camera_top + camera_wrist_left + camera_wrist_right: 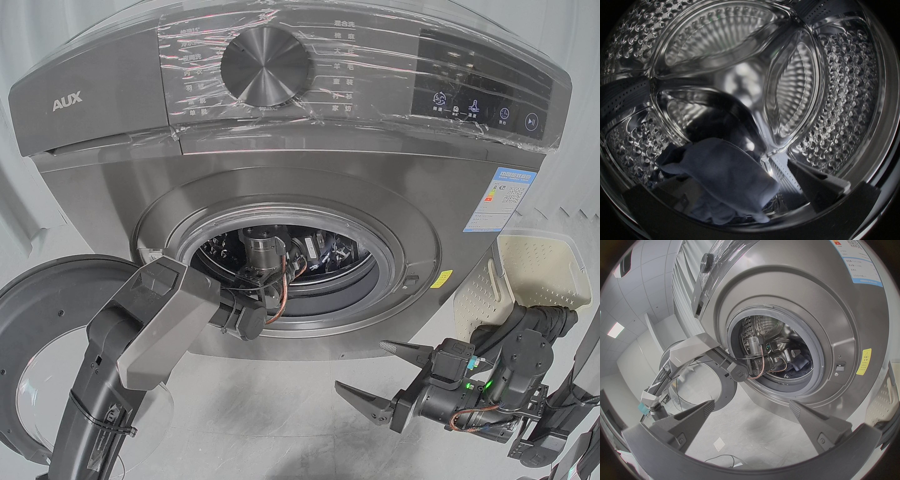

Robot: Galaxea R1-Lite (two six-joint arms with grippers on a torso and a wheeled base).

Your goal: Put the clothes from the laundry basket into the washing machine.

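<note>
Pale grey floor tiles (pixel 250 406) run under the silver-grey front-loading washing machine (pixel 312 181). At far left its round glass door (pixel 37 325) hangs swung wide, probably to keep the opening free. The left gripper (pixel 726 178) reaches into the dimpled steel drum (pixel 850 78) with its fingers spread, and the blue-grey cloth (pixel 703 159) lies loose on the drum's bottom, draped against one finger; it looks released. Right of the opening, the right gripper (pixel 365 365) hangs low and near, fingers spread and holding nothing, just beside the cream perforated plastic laundry basket (pixel 544 262), handy for another pick.
</note>
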